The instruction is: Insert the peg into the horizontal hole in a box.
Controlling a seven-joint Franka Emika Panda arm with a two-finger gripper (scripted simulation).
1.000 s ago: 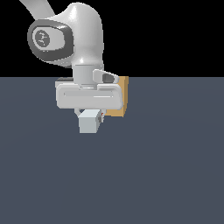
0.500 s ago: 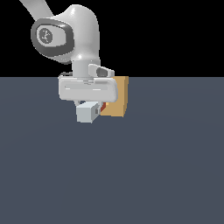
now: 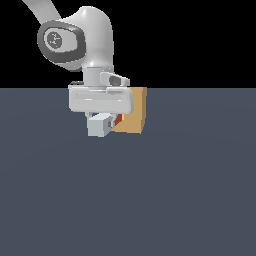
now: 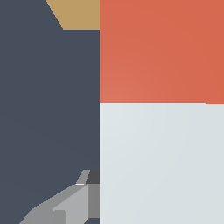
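My gripper (image 3: 102, 121) hangs under the white hand and is shut on the peg (image 3: 98, 125), held level above the floor. The peg's light grey end faces the camera in the exterior view, and its red end (image 3: 118, 120) points at the tan box (image 3: 135, 111) just behind it. In that view the hand and peg cover the hole, so whether the red tip has entered cannot be told. The wrist view is filled by the peg, red half (image 4: 162, 52) and white half (image 4: 162, 162), with one grey finger (image 4: 70, 205) beside it and a corner of the box (image 4: 76, 13) beyond.
Dark grey floor (image 3: 175, 200) stretches all around the box and arm. The arm's large white joint (image 3: 75, 40) rises above the hand at the exterior view's left.
The gripper has lifted the peg and carried it toward the box. The red end, hidden a second ago, now shows against the box's face.
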